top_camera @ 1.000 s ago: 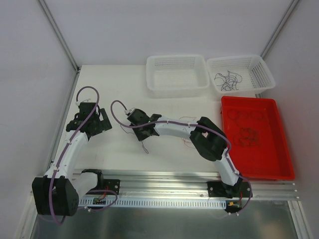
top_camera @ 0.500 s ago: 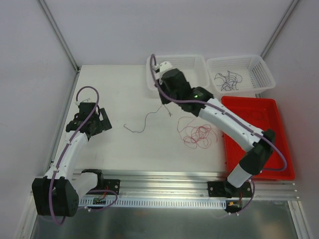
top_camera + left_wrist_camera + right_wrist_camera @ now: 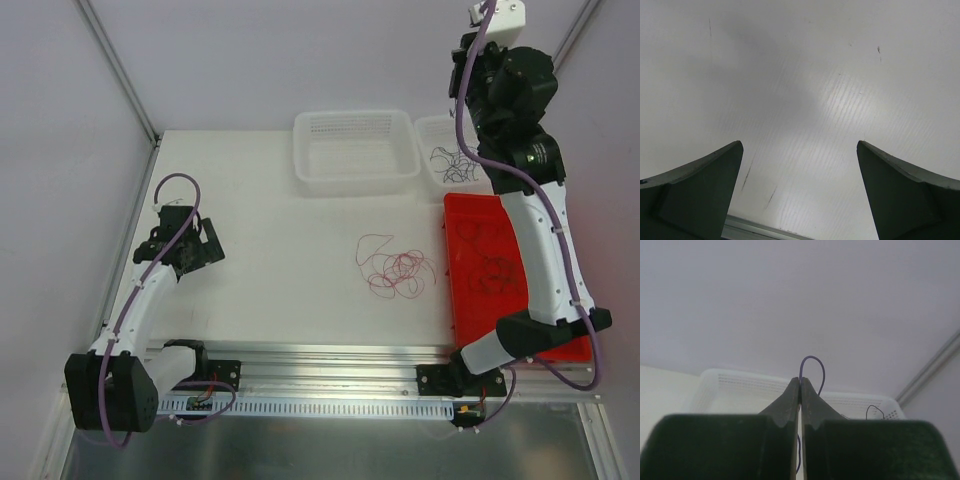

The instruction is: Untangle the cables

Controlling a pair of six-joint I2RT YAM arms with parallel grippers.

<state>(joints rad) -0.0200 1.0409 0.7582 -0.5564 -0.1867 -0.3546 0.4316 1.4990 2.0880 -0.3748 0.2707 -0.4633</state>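
A tangle of thin red cables (image 3: 395,268) lies on the white table right of centre. Dark cables (image 3: 457,160) sit in the right white basket, and more cables (image 3: 495,272) lie in the red tray (image 3: 560,310). My right gripper (image 3: 800,380) is shut on a thin purple cable (image 3: 816,361), which loops up over the fingertips and hangs down behind them. The right arm's wrist (image 3: 508,85) is raised high above the right basket. My left gripper (image 3: 800,150) is open over bare table at the left, with nothing between its fingers.
Two white mesh baskets stand at the back, the left one (image 3: 355,170) holding nothing visible and the right one (image 3: 525,150) beside it. The red tray fills the right side. A metal rail (image 3: 330,360) runs along the near edge.
The right arm has swung up and to the right, from the table's middle past the left basket to above the right basket. The thin cable it trailed has left the table. The left arm is still.
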